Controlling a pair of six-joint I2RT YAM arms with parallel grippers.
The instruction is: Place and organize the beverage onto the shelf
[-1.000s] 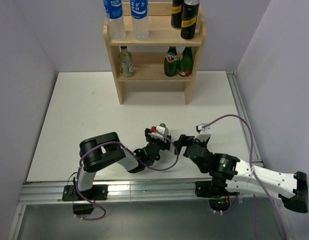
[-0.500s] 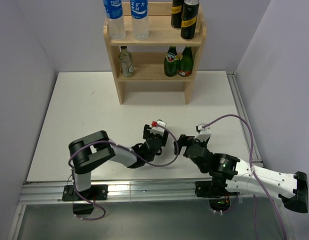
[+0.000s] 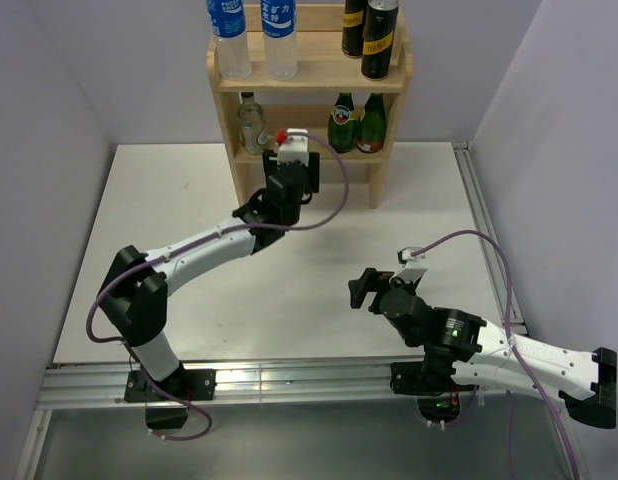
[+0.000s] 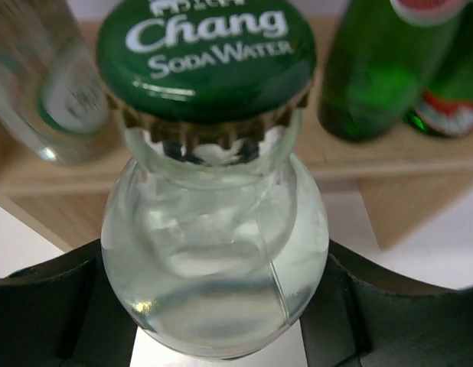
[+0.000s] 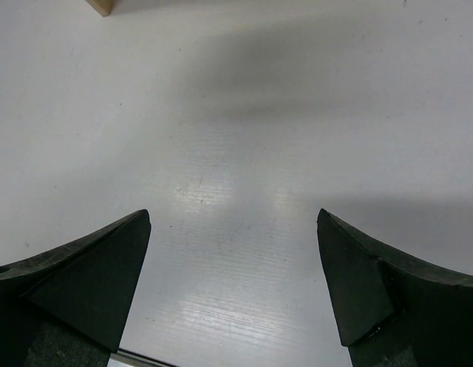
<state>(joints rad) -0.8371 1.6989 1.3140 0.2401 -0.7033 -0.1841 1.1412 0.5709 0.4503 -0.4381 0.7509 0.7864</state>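
Note:
My left gripper [image 3: 291,168] is shut on a short clear green-capped bottle [image 4: 213,252] and holds it upright just in front of the lower board [image 4: 336,153] of the wooden shelf [image 3: 309,82]. The other green-capped bottle [image 3: 252,123] stands at that board's left and also shows in the left wrist view [image 4: 53,84]. Two blue-labelled water bottles [image 3: 229,35] and two dark cans [image 3: 380,38] stand on the top board. In the top view the held bottle is hidden under the wrist. My right gripper [image 3: 364,290] is open and empty over the table [image 5: 233,267].
Two dark green glass bottles with red labels [image 3: 355,123] stand at the right of the lower board, and show in the left wrist view [image 4: 374,69]. There is a gap between them and the clear bottle. Walls close in on both sides of the white table [image 3: 169,220].
My left arm has swung from the table's front middle out to the shelf, carrying the green-capped bottle to the lower board. The right gripper has stayed in place.

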